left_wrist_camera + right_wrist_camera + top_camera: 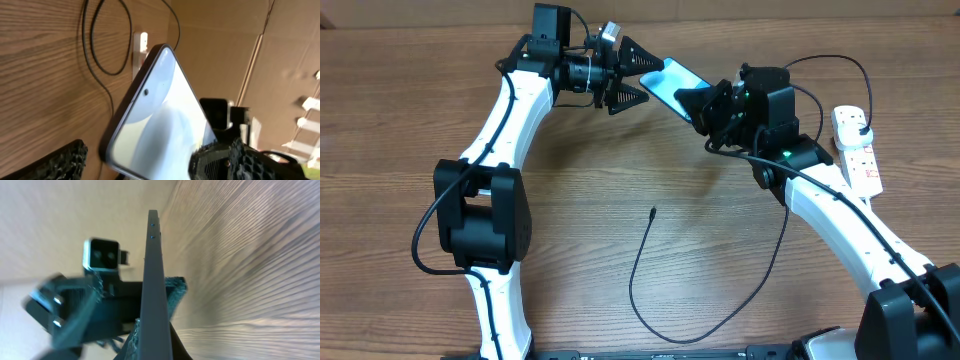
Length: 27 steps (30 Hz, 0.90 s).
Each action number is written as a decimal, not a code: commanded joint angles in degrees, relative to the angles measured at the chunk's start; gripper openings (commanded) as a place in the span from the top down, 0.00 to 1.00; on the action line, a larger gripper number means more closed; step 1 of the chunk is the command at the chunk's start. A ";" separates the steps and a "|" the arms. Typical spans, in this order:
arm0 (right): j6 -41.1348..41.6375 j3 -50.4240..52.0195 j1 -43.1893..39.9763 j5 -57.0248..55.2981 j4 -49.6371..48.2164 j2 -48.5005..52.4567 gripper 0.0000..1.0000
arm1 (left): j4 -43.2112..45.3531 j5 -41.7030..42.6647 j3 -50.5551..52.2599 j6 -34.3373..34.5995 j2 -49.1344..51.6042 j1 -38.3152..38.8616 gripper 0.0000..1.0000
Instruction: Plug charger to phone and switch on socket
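Observation:
The phone (667, 82), slim with a light blue screen, hangs tilted above the table at the back centre. My right gripper (705, 105) is shut on its right end; in the right wrist view the phone (154, 270) stands edge-on between the pads of that gripper (155, 342). My left gripper (633, 75) is open, one finger on each side of the phone's left end (160, 115), the left finger (60, 162) clearly apart from it. The charger tip (652, 211) lies free mid-table, its black cable (660, 335) looping toward the socket (857, 150) at right.
The socket's thick white cord and black cable loops (825, 62) lie behind my right arm. In the left wrist view the socket (141, 46) and cable (100, 55) show beyond the phone. A cardboard wall (225, 45) stands behind the table.

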State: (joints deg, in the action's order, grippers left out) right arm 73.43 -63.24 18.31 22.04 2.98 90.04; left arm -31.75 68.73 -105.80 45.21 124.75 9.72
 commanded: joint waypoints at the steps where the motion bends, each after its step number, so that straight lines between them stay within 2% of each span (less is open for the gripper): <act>1: 15.19 -0.70 0.28 -2.29 -2.14 -1.53 0.96 | 2.40 1.81 -1.29 7.85 -0.35 0.09 0.08; 4: 19.19 -0.68 0.96 -4.26 -3.52 -1.53 0.96 | 6.36 1.86 -1.29 13.92 -0.35 0.39 0.12; 7: 23.45 -0.68 1.95 -7.23 -6.14 -1.51 0.96 | 10.93 1.84 -1.29 19.93 -0.35 1.05 0.22; 9: 24.09 -0.68 2.93 -11.06 -8.94 -1.49 0.96 | 13.73 1.81 -1.29 23.89 -0.35 1.38 0.29; 13: 24.09 -0.70 5.57 -18.53 -11.19 -1.40 0.96 | 18.10 1.84 -1.29 31.87 -0.35 1.68 0.37; 27: 24.09 -0.68 6.58 -19.47 -11.56 -1.29 0.96 | 21.75 -0.22 -1.29 41.20 -0.35 2.23 0.53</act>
State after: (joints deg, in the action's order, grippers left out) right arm 97.47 -63.20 24.80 2.96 -7.16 90.04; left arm -10.35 69.25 -105.93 83.96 124.75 11.27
